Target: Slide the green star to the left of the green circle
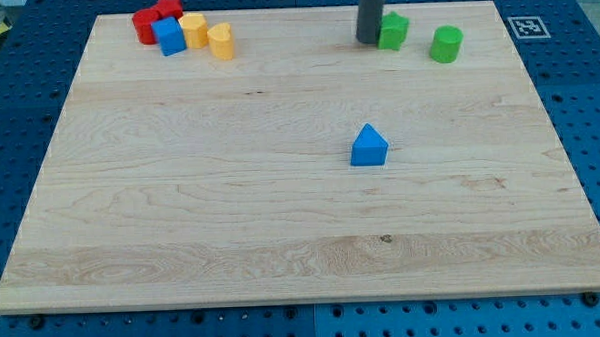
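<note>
Pincer there is none: my tip (367,40) touches the green star (393,31) at its 9 o'clock, near the surface (181,213) top edge; the green circle (446,44) sits just beside, at the star's 3 o'clock.

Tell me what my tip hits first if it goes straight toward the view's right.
My tip sits right against the left side of the green star-shaped block, so that comes first. The green cylinder block lies beyond it, apart. Actual contact is hard to confirm from one view.
</note>
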`<move>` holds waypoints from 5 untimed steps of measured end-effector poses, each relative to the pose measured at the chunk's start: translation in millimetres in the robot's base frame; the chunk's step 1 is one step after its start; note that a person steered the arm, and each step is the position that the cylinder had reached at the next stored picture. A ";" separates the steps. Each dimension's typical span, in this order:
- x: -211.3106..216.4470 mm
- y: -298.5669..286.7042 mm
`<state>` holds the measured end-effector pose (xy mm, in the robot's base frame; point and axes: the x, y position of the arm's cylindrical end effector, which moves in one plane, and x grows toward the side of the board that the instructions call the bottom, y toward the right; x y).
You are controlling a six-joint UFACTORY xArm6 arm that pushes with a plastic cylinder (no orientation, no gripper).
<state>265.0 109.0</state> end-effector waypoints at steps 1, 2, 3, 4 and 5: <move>20.2 7.1; 10.1 7.9; -22.6 -1.8; -44.5 15.7; -44.4 43.8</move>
<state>220.6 152.8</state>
